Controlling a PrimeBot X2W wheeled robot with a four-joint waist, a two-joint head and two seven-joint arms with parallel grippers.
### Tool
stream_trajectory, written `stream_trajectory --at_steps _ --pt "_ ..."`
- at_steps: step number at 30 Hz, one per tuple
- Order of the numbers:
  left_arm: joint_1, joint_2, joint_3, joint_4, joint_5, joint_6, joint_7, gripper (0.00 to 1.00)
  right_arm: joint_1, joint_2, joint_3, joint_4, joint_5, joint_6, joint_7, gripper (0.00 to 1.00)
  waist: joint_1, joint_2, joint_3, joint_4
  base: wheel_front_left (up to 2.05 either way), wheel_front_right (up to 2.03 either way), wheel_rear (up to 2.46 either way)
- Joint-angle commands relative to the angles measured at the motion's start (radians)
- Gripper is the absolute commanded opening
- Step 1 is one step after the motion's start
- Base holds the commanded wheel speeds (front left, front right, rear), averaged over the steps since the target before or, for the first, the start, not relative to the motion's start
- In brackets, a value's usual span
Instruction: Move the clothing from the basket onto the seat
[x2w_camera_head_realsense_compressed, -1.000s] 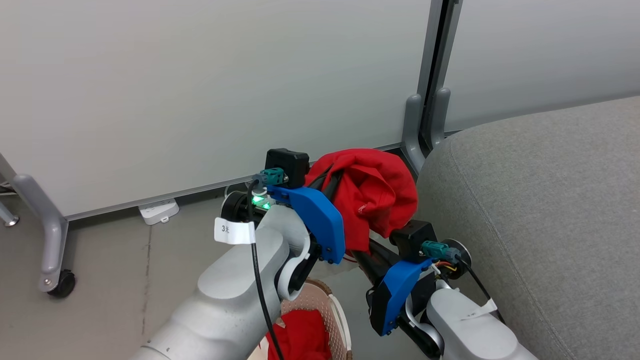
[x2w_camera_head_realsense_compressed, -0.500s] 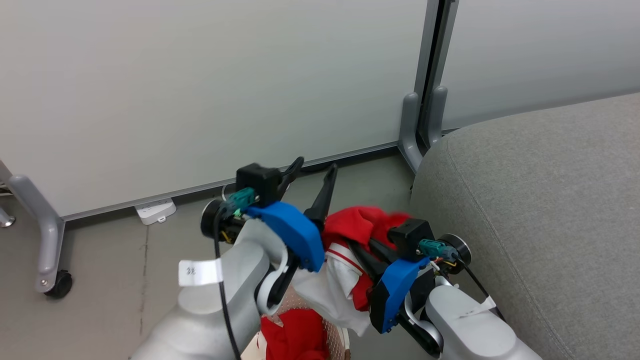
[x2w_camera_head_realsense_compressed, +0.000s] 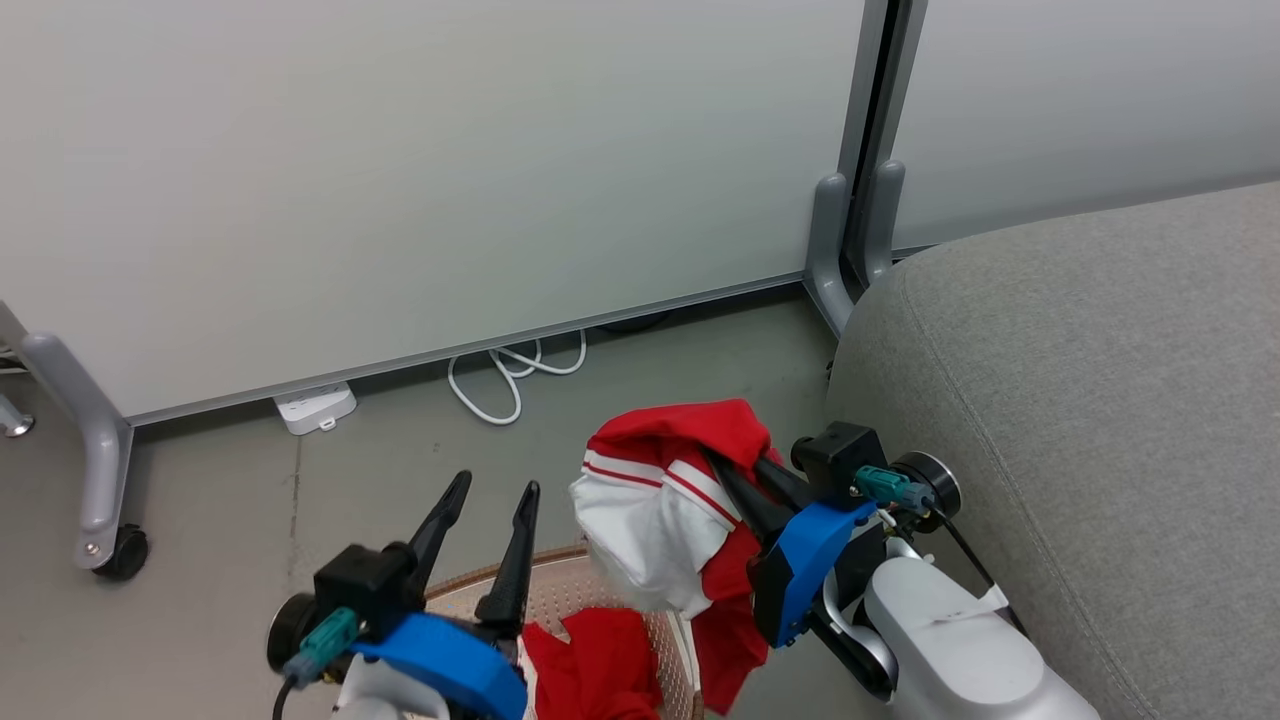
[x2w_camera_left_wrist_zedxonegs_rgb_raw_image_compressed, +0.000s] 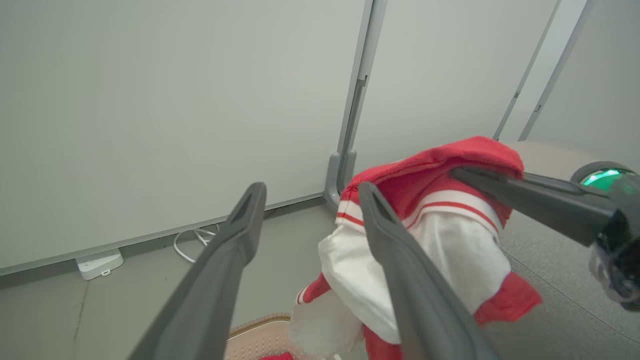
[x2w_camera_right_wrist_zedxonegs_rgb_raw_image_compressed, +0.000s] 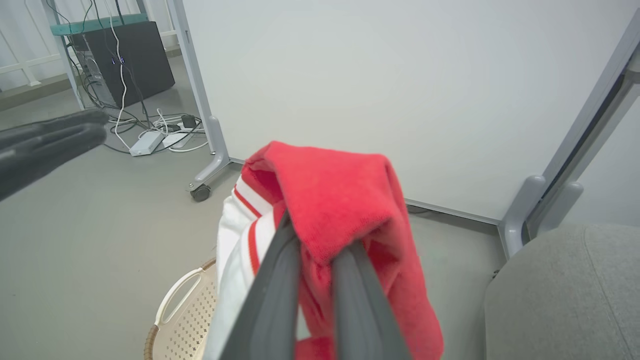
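One red garment with white striped trim (x2w_camera_head_realsense_compressed: 655, 500) hangs off the floor from my right gripper (x2w_camera_head_realsense_compressed: 722, 468), which is shut on its red upper fold. In the right wrist view the fingers (x2w_camera_right_wrist_zedxonegs_rgb_raw_image_compressed: 280, 280) vanish under the same garment (x2w_camera_right_wrist_zedxonegs_rgb_raw_image_compressed: 330, 195). My left gripper (x2w_camera_head_realsense_compressed: 496, 487) stands open and holds nothing, low at the left above the basket (x2w_camera_head_realsense_compressed: 560, 592). Its spread fingers (x2w_camera_left_wrist_zedxonegs_rgb_raw_image_compressed: 235, 240) are to the left of the hanging garment (x2w_camera_left_wrist_zedxonegs_rgb_raw_image_compressed: 450, 235). A second red garment (x2w_camera_head_realsense_compressed: 600, 660) lies in the basket. The grey seat (x2w_camera_head_realsense_compressed: 1080, 400) is to the right, close beside my right arm.
A pale partition panel (x2w_camera_head_realsense_compressed: 420, 180) stands behind on grey feet with castors (x2w_camera_head_realsense_compressed: 125, 550). A white power strip (x2w_camera_head_realsense_compressed: 315, 408) and a looped white cable (x2w_camera_head_realsense_compressed: 510, 375) lie on the floor by it. A dark computer case with cables (x2w_camera_right_wrist_zedxonegs_rgb_raw_image_compressed: 125, 60) stands farther off.
My left gripper has let go of the red garment, opened, and dropped down and left over the basket. The garment has sagged lower and now hangs from the right gripper alone.
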Motion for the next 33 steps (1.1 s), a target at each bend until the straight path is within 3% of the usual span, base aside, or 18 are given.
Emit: stream_trajectory --at_steps 1,10,18,33 --pt "0.033 -0.001 0.021 -0.015 0.019 -0.007 -0.003 1.00 -0.001 -0.003 -0.006 -0.004 -0.004 0.000 -0.006 0.00 0.0000 -0.0001 0.001 0.003 0.00 0.00 0.00" --pt "0.204 -0.050 0.218 -0.084 0.153 -0.073 -0.003 1.00 0.018 -0.002 -0.035 -0.016 -0.027 0.000 0.007 0.00 0.0000 -0.0001 0.000 0.016 0.00 0.00 0.00" --pt "0.239 -0.111 0.301 -0.075 0.226 -0.121 -0.003 1.00 0.020 -0.002 -0.036 -0.030 -0.028 0.000 0.017 0.00 0.0000 -0.0001 0.006 -0.006 0.00 0.00 0.00" --pt "0.210 -0.163 0.368 -0.062 0.297 -0.153 -0.003 1.00 -0.005 -0.002 -0.049 -0.046 -0.041 0.000 0.019 0.00 0.0000 -0.0001 0.055 -0.229 0.00 0.00 0.00"
